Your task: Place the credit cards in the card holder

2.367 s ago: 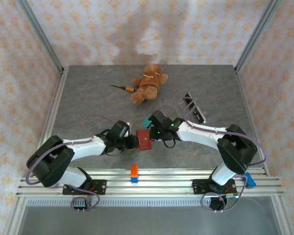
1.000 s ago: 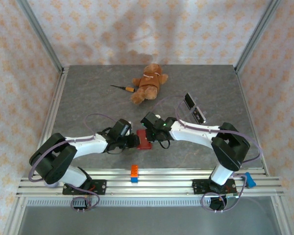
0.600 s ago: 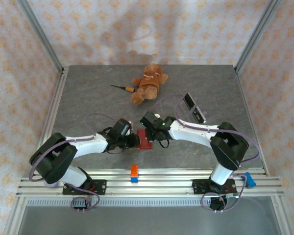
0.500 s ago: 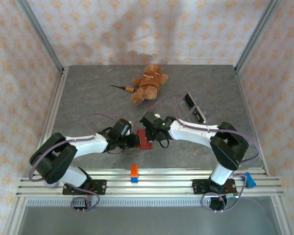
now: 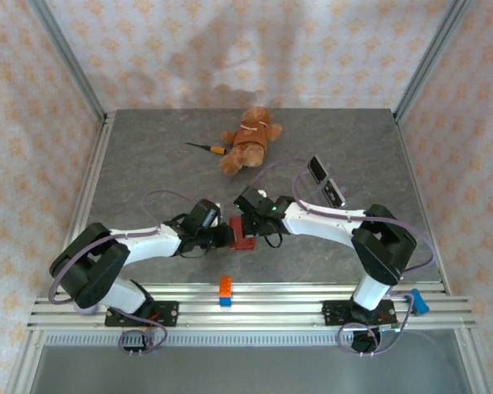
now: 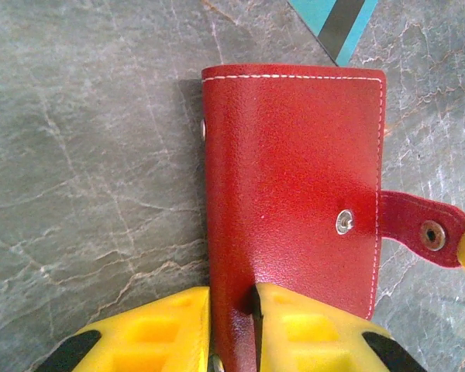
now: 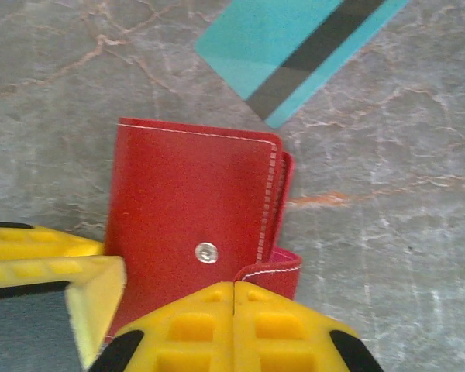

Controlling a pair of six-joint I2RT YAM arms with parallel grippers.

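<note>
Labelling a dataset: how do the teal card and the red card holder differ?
The card holder is red, grained and stitched, with a snap; the teal card is smooth with a dark stripe. The left pincer clamps the card holder; the teal card lies free. Both are rectangular, on the table.

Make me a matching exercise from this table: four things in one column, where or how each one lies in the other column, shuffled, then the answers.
Things:
1. card holder
2. teal card
3. teddy bear
4. orange-and-blue block

Places:
A. far side of the table, beside a screwdriver
B. at the near edge, between the two arm bases
C. mid-table, its snap tab undone
D. flat on the table, just past the holder's end

Pairs: 1-C, 2-D, 3-A, 4-B.
</note>
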